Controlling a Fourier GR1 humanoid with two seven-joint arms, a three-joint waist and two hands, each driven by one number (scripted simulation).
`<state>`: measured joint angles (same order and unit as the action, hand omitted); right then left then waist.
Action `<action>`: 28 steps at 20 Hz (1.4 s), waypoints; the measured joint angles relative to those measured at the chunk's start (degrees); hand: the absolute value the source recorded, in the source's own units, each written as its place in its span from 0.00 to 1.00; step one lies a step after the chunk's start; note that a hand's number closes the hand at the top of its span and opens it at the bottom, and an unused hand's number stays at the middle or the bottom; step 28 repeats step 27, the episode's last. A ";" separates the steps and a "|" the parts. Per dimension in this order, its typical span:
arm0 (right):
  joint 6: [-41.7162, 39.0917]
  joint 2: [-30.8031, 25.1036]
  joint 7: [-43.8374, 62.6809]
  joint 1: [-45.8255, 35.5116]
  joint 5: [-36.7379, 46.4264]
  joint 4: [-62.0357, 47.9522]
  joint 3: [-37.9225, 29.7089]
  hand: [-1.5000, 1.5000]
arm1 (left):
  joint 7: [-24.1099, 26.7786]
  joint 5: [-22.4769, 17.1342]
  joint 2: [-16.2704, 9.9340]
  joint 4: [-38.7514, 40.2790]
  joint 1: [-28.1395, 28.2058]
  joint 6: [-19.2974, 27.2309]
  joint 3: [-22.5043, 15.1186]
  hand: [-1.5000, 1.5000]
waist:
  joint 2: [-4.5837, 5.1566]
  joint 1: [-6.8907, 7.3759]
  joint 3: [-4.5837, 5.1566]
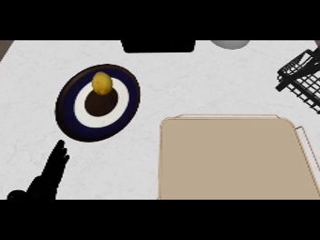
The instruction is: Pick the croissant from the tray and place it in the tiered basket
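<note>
Croissant cannot be seen anywhere: the beige tray (239,159) at near right lies bare, and the black wire tiered basket (313,84) at far right shows nothing inside. Left hand (48,176) rests at the near left edge, fingers straight and close together, holding nothing; the right hand is out of view. Left of the tray, a dark blue plate (69,110) holds a yellow lemon (102,83), which I judge unrelated to the task.

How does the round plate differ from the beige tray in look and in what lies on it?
The plate is round with dark blue and white rings; the tray is a plain beige rectangle with rounded corners. The plate carries a yellow fruit near its far edge; the tray shows nothing on it. The plate looks smaller than the tray. Both lie flat on the white counter.
</note>
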<state>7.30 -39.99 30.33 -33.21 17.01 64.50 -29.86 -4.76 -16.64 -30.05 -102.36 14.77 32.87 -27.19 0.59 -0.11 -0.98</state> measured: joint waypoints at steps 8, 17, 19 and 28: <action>9.24 -4.08 -6.62 -1.69 0.01 -4.38 -7.73 0.00 | 3.22 0.14 5.00 12.12 -7.57 -2.26 1.62 0.50 | -0.06 -0.51 0.47; 8.42 -11.04 -2.56 11.65 -5.48 2.61 -23.06 0.00 | 6.39 -0.28 6.98 16.48 -8.54 -3.66 4.25 0.50 | -1.23 -2.26 0.78; 5.20 -12.27 -2.38 15.92 -8.25 4.19 -27.81 0.00 | 6.70 -0.53 7.23 16.94 -8.56 -4.13 4.72 0.50 | -1.36 -2.61 0.76; -13.57 -13.66 -7.09 34.43 -20.12 4.43 -48.91 0.00 | 7.34 -0.13 7.56 17.13 -7.95 -4.13 5.87 0.50 | -1.57 -3.80 0.80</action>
